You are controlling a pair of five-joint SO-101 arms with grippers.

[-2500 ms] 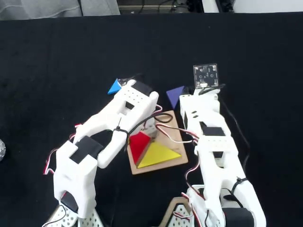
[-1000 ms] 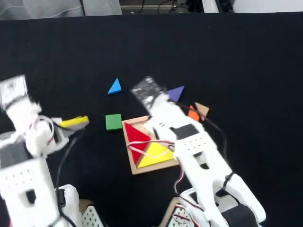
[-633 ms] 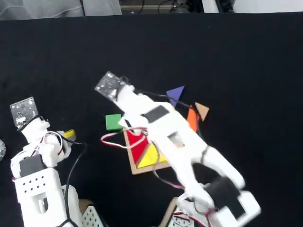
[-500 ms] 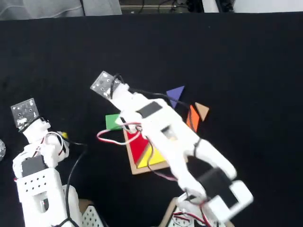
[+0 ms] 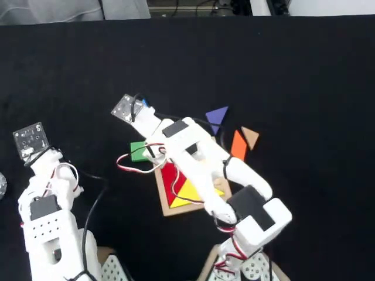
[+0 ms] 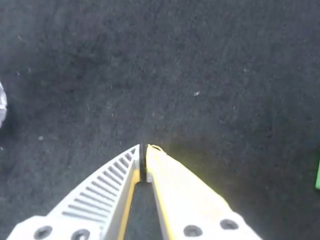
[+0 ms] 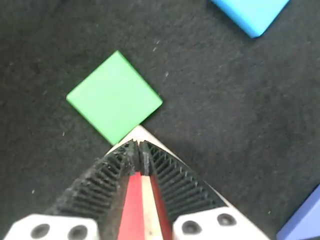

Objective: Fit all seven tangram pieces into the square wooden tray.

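1. The right arm (image 5: pixel 199 164) stretches diagonally across the middle of the high view, from the lower right up toward centre-left. It lies right over the square wooden tray (image 5: pixel 170 209).
2. The right gripper (image 7: pixel 138 147) has its jaws pressed tight together, and they grip nothing. It sits above a corner of the tray, with red showing through the slit between the fingers.
3. The green square (image 7: pixel 115 97) lies flat on the black cloth just beside that gripper tip. It is outside the tray, off its upper-left corner in the high view.
4. Inside the tray are the red triangle (image 5: pixel 173 178) and the yellow triangle (image 5: pixel 187 192), edge to edge, both partly hidden under the arm.
5. The light blue triangle (image 7: pixel 250 15) lies on the cloth beyond the green square, apart from it.
6. Right of centre in the high view, three pieces lie loose. The purple triangle (image 5: pixel 218 117) is uppermost. The orange parallelogram (image 5: pixel 238 145) and the tan triangle (image 5: pixel 251 137) lie just below it, close beside each other. All three are outside the tray.
7. The left arm (image 5: pixel 47 199) stands at the lower left of the high view, well away from the tray.
8. The left gripper (image 6: pixel 145 149) is closed, tips meeting, and it carries nothing, with bare black cloth beneath.
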